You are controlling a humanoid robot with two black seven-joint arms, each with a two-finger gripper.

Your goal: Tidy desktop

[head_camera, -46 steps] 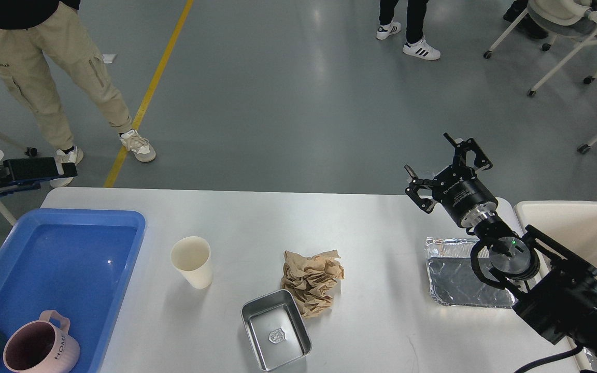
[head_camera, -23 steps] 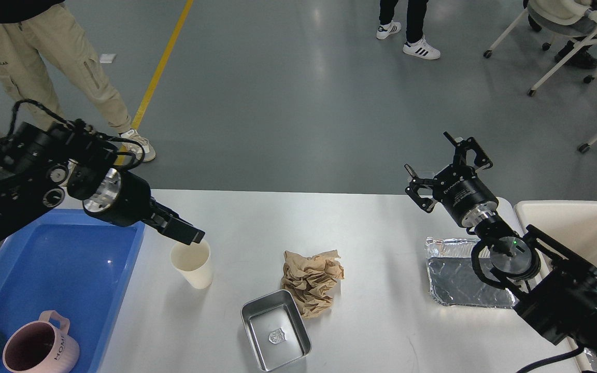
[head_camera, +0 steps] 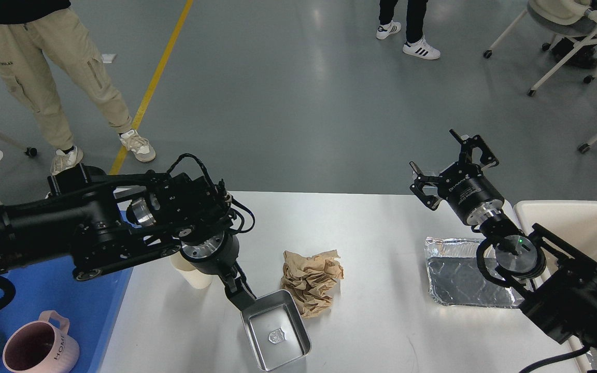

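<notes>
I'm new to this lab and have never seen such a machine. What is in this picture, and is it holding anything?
The picture is taken from the robot's own head, looking down at the desktop. The two black arms are the robot's own. The left pincer reaches down to the far-left corner of a small steel tray; whether it grips the rim cannot be told. The right pincer hangs open in the air, holding nothing. Also on the desktop: crumpled brown paper, a foil tray and a paper cup, mostly hidden by the left arm. A pink mug sits in the blue tray.
</notes>
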